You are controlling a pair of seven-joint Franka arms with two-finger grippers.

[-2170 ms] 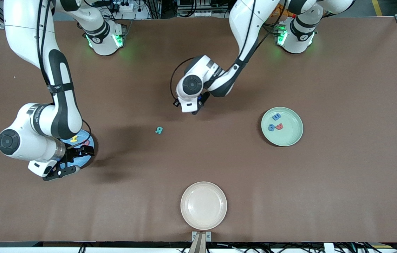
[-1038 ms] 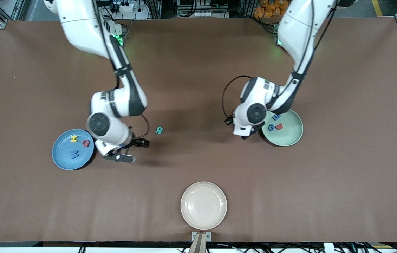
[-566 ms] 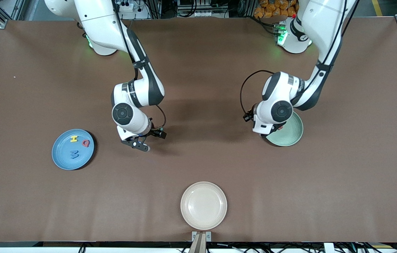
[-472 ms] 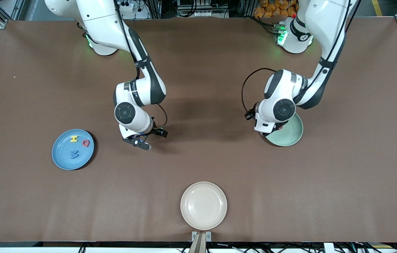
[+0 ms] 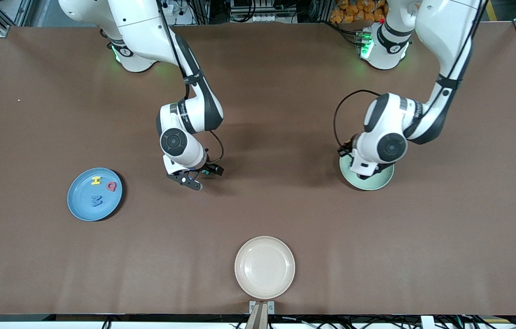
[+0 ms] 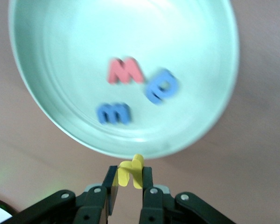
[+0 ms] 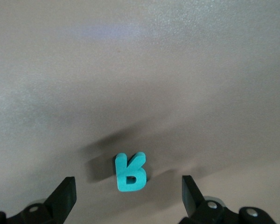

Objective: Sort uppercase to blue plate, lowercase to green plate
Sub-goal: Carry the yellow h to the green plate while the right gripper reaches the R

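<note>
The left gripper (image 6: pixel 129 186) hangs over the green plate (image 6: pixel 60 56), its fingers (image 6: pixel 147 179) closed on the yellow n (image 6: pixel 130 171). The red w (image 6: pixel 124 71), blue m (image 6: pixel 113 113) and blue a (image 6: pixel 161 86) lie in this plate. The right gripper (image 7: pixel 128 196) is above the teal R (image 7: pixel 130 172) on the worktop (image 5: pixel 285 205), fingers wide apart. The blue plate (image 5: pixel 80 208) carries the yellow H (image 5: pixel 96 181), red Q (image 5: pixel 111 186) and blue M (image 5: pixel 97 200).

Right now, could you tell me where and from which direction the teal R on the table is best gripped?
The teal R lies flat on the bare table, so probably come straight down from above. The right gripper is over it, open, a finger to each side of the letter. Close across the letter's two long outer edges, which look narrow enough to fit between the fingers.
</note>
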